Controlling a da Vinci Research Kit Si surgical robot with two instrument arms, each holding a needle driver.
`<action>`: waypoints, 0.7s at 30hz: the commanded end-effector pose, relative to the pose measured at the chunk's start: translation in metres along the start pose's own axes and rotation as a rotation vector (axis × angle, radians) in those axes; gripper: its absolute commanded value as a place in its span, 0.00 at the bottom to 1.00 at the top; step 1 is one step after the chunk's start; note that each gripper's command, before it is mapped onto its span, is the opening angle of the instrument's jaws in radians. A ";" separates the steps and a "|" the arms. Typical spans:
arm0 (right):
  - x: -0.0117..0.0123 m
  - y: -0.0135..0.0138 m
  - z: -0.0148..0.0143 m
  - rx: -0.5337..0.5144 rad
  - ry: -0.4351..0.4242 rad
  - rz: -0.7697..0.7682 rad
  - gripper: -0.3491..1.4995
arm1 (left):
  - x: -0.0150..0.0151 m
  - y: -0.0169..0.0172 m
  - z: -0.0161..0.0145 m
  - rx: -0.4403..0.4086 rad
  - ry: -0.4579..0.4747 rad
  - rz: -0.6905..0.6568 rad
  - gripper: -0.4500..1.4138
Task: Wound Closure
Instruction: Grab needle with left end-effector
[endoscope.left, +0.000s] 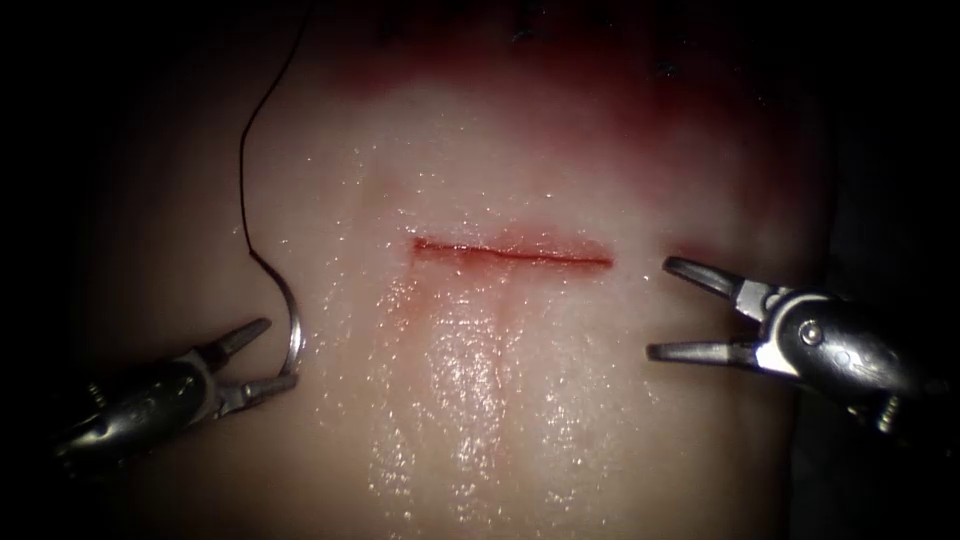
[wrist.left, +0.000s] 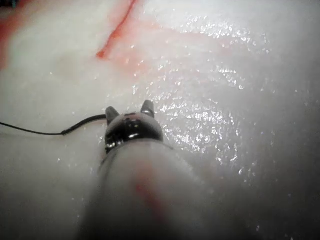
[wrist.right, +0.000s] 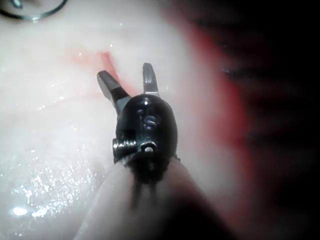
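The cut (endoscope.left: 510, 252) runs as a thin red line across the middle of the pale tissue (endoscope.left: 480, 400). The curved needle (endoscope.left: 293, 320) lies on the tissue to the left of the cut's left end and is not in the tissue. Dark thread (endoscope.left: 243, 170) leads from its upper end toward the far edge. My left tool (endoscope.left: 278, 352) has its jaws open around the needle's lower end, which rests against the lower jaw; it holds nothing. In the left wrist view the needle (wrist.left: 85, 122) lies beside the left tool (wrist.left: 129, 110). My right tool (endoscope.left: 660, 308) hovers open and empty just right of the cut, as in the right wrist view (wrist.right: 125, 75).
Red fluid (endoscope.left: 640, 90) stains the tissue's far edge and thinly tints the surface in front of the cut (endoscope.left: 440, 310). The tissue in front of the cut is wet and glistening. Dark surroundings lie beyond the tissue on both sides.
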 end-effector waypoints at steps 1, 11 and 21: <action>-0.0002 0.0001 0.0008 0.001 0.001 -0.001 0.55 | -0.0002 0.0003 0.0009 -0.010 -0.009 0.006 0.58; -0.0002 0.0001 0.0008 0.001 0.001 -0.001 0.55 | -0.0020 0.0012 0.0016 -0.023 -0.055 0.008 0.59; -0.0002 0.0001 0.0008 0.000 0.001 -0.001 0.56 | -0.0044 0.0017 0.0028 -0.048 -0.158 0.012 0.59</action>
